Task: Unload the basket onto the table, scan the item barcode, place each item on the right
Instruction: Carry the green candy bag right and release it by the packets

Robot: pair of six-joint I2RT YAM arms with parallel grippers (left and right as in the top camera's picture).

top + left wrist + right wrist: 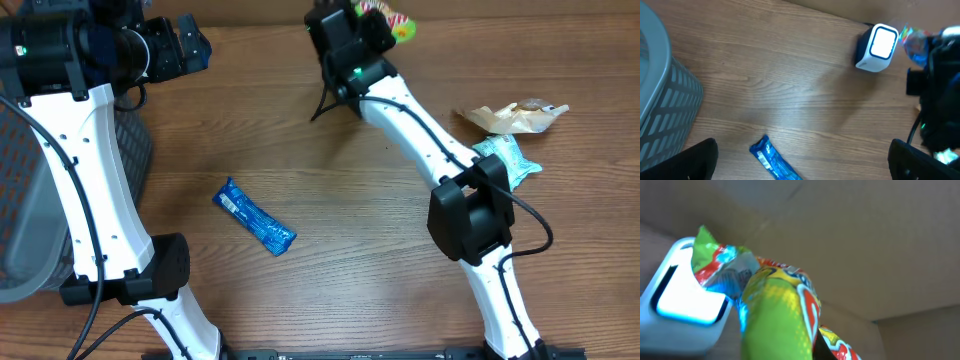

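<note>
The item is a green, yellow and red snack packet (775,310). My right gripper (365,28) is shut on it at the far middle of the table. The packet's top end (397,24) sticks out past the gripper. It is held right in front of the lit window of the white barcode scanner (680,300). In the left wrist view the scanner (879,47) stands upright on the table with the packet (912,39) just to its right. My left gripper (190,45) hangs at the far left, open and with nothing in it; its fingertips (700,160) are spread wide.
A blue snack bar (254,217) lies flat in the middle left of the table. A grey slatted basket (30,200) stands at the left edge. A tan wrapper (515,117) and a teal packet (505,160) lie at the right. A cardboard wall (865,240) stands behind the scanner.
</note>
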